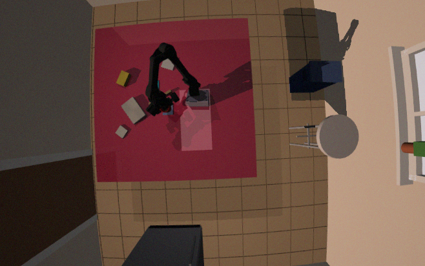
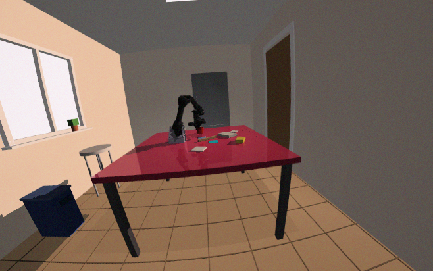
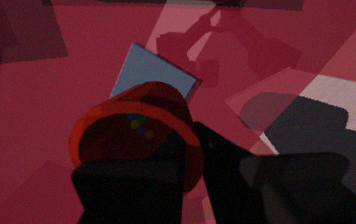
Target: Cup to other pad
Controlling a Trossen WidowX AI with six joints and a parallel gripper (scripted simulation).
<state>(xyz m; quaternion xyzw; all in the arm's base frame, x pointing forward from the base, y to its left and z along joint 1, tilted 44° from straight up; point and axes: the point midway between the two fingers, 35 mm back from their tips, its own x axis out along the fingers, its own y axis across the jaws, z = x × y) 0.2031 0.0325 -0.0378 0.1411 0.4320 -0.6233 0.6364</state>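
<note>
My gripper (image 1: pixel 166 104) (image 2: pixel 199 127) (image 3: pixel 188 126) is shut on the wall of the red cup (image 1: pixel 166 110) (image 2: pixel 201 131) (image 3: pixel 165 95), with one finger inside it and one outside. The cup hangs above the table, tilted in the wrist view, with a visible gap below it in the exterior view. Several small coloured marbles (image 3: pixel 141 119) are inside the cup. The grey-blue pad (image 1: pixel 168 113) (image 2: pixel 202 137) (image 3: pixel 145 70) lies below and beyond the cup. The cyan pad (image 1: pixel 158 84) (image 2: pixel 213 141) lies apart from it, partly hidden by the arm in the top view.
A low wooden bar (image 1: pixel 168 92) (image 2: pixel 208 139) lies between the two pads. A grey box (image 1: pixel 133 110) (image 2: pixel 227 135), a yellow block (image 1: pixel 123 79) (image 2: pixel 240 140), a small pale block (image 1: pixel 121 132) (image 2: pixel 234 131) and a white tile (image 1: pixel 167 64) (image 2: pixel 199 149) also lie on the red table.
</note>
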